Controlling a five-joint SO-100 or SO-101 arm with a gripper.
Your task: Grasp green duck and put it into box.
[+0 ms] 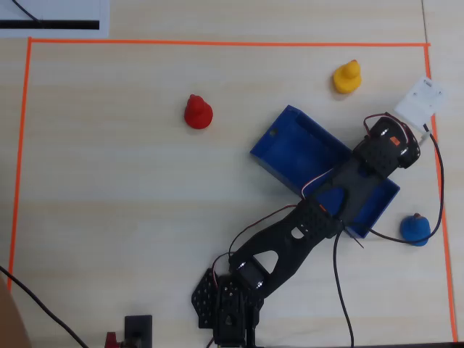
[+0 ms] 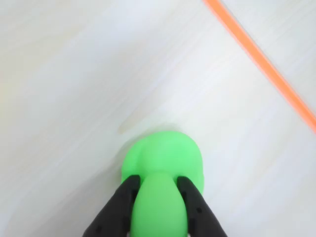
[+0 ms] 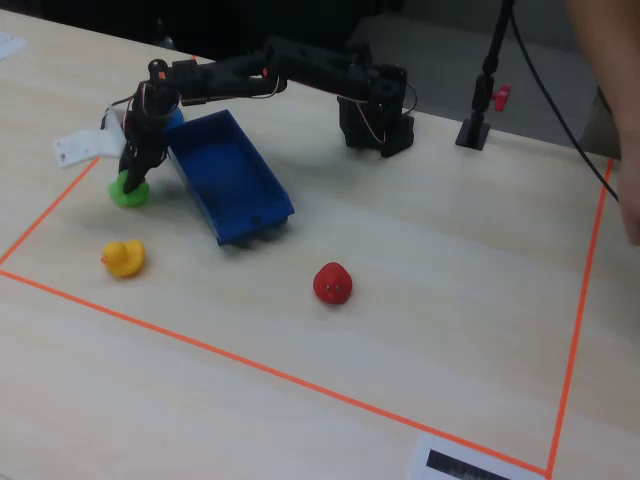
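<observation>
In the wrist view the green duck (image 2: 163, 153) fills the lower middle, and my gripper (image 2: 158, 180) is shut on it, one black finger pressed against each side of its raised part. The fixed view shows the green duck (image 3: 128, 190) resting on the table just left of the dark blue box (image 3: 225, 160), with the gripper (image 3: 135, 172) down on top of it. In the overhead view the arm's end (image 1: 388, 148) covers the duck, beyond the box's (image 1: 297, 145) right end.
A yellow duck (image 1: 346, 77), a red duck (image 1: 197, 112) and a blue duck (image 1: 415, 229) stand on the table. A white plate fixed to the gripper sticks out over the orange tape border (image 2: 266, 66). The arm's base (image 3: 378, 115) stands at the table edge.
</observation>
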